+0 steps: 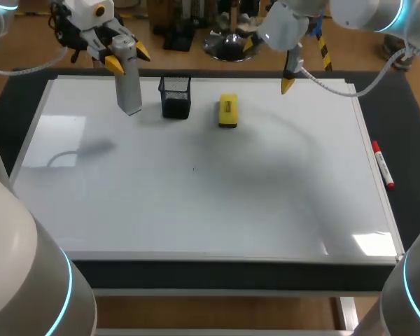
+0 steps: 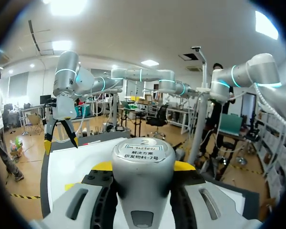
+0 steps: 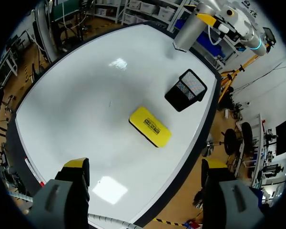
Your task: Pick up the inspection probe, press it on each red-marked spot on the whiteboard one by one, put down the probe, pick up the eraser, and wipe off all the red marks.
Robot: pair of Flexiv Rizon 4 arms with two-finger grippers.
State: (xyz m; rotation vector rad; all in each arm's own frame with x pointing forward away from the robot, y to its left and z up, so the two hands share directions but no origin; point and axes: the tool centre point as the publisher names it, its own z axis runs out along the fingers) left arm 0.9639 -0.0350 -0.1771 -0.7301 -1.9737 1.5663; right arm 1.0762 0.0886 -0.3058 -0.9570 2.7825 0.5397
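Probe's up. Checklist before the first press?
1. Probe gripped by left gripper: ok.
2. Probe lifted off whiteboard: ok.
3. Red marks located: not ok, none visible on the board.
4. Right gripper open, away from the probe: ok.
5. Eraser and mesh holder apart from the probe: ok.

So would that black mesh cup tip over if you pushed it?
Probably light: the black mesh cup has see-through wire walls. Pushed low, it would likely slide on the glossy whiteboard; pushed near its rim, it might tip.
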